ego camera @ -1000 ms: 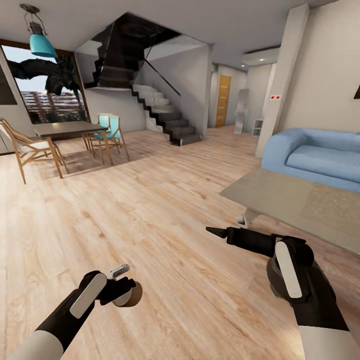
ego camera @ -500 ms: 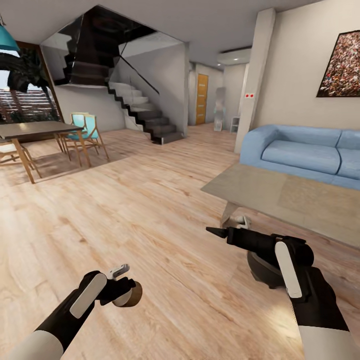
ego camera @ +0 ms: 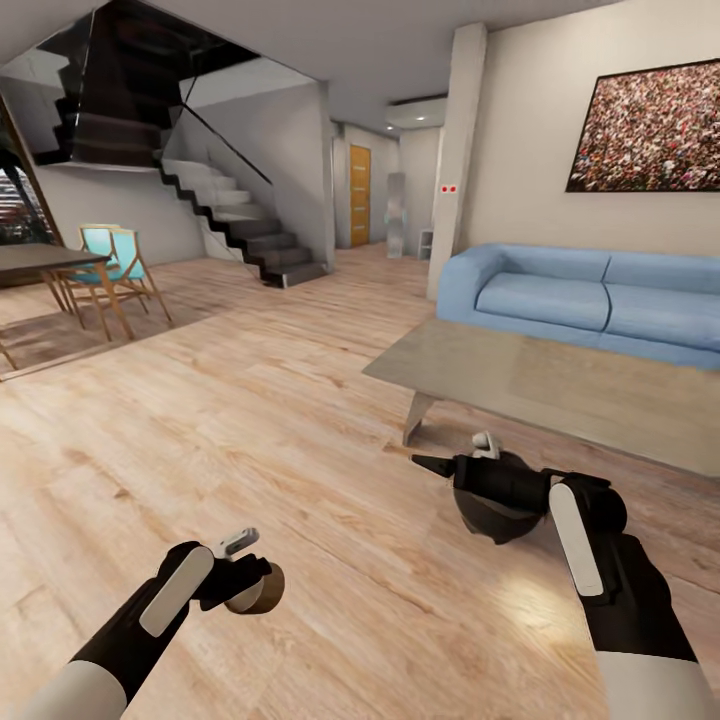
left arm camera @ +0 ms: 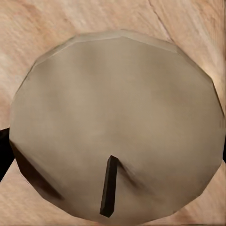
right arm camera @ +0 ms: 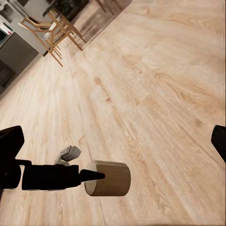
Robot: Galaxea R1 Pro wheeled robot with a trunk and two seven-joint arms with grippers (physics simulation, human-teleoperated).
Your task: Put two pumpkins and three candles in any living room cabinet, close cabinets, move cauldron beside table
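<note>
You had the left hand (ego camera: 243,580) low over the light wood-plank floor (ego camera: 250,420), clamped on a candle (ego camera: 255,588). In the head view the stubby beige-tan cylinder lay on its side between the dark fingers, with a pale part of the wrist camera showing above it. The left wrist view looked straight at the candle's (left arm camera: 115,125) round end, its small dark wick (left arm camera: 109,186) pointing toward the lens and plank floor visible around its rim. From the right wrist view the same candle (right arm camera: 108,178) showed side-on at the tip of the left hand (right arm camera: 87,175), held clear of the floor.

Your right hand (ego camera: 425,462) reached forward from the right arm, its dark finger ending in a narrow point. Its fingers were apart; the right wrist view showed a dark finger (right arm camera: 219,141) at each side edge of the picture and nothing between.

The cauldron (ego camera: 495,505) stood on the floor just beside the near left corner of the coffee table, partly hidden behind your right forearm. A small pale thing (ego camera: 485,445) showed at its far rim; I could not make out what it was. The glossy grey coffee table sat in front of the blue sofa (ego camera: 580,300), with nothing on its top that I could see.

Farther off, a dark staircase (ego camera: 230,225) rose at the back, wooden chairs (ego camera: 110,275) with teal seats stood by a dining table at the left edge, and a large picture (ego camera: 645,125) hung above the sofa.
</note>
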